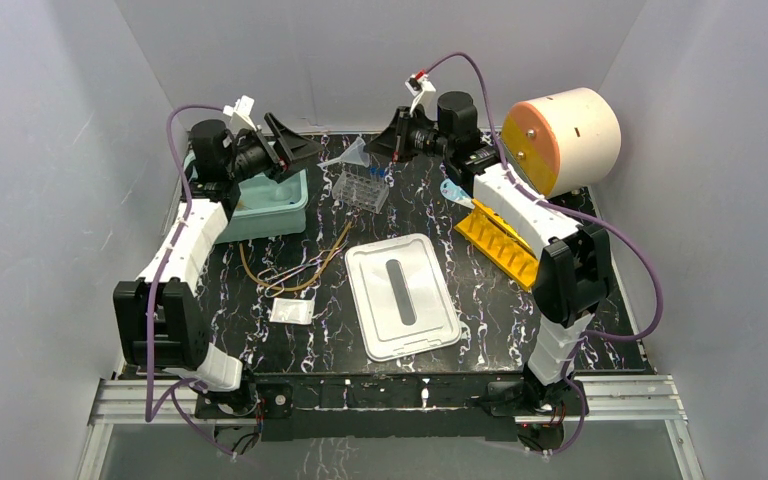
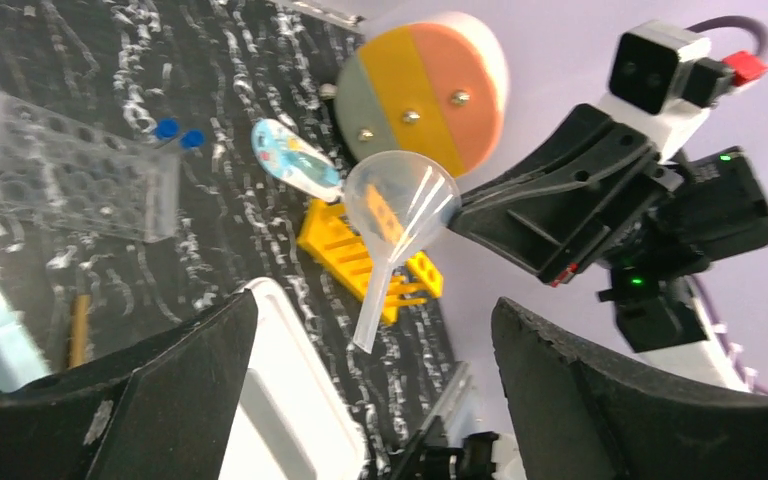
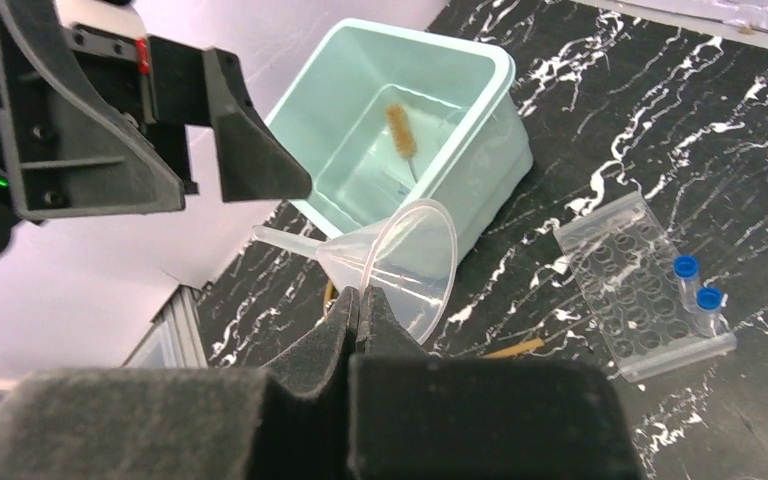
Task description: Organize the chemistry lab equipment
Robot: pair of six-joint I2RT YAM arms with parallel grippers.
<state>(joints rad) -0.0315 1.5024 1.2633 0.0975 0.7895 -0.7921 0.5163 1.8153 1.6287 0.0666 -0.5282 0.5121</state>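
My right gripper (image 3: pixel 357 293) is shut on the rim of the clear funnel (image 3: pixel 410 255) and holds it in the air above the back of the table. The funnel (image 1: pixel 350 157) lies sideways, its stem pointing at my left gripper (image 1: pixel 295 150). That gripper (image 2: pixel 373 305) is open; the stem's end (image 2: pixel 363 345) hangs just in front of its gap, touching neither finger. Below stand the clear tube rack (image 1: pixel 362 187) with two blue-capped tubes (image 3: pixel 695 285), and tan tubing (image 1: pixel 300 265) with thin rods. A white packet (image 1: pixel 291 311) lies nearer, and a yellow rack (image 1: pixel 500 243) at the right.
A teal bin (image 3: pixel 505 70) with a brush (image 3: pixel 400 130) in it stands at the back left, under the left arm. A white lid (image 1: pixel 403 295) lies mid-table. The cream drum with an orange face (image 1: pixel 565 140) sits at the back right, a small clear blue-marked item (image 2: pixel 295 160) beside it.
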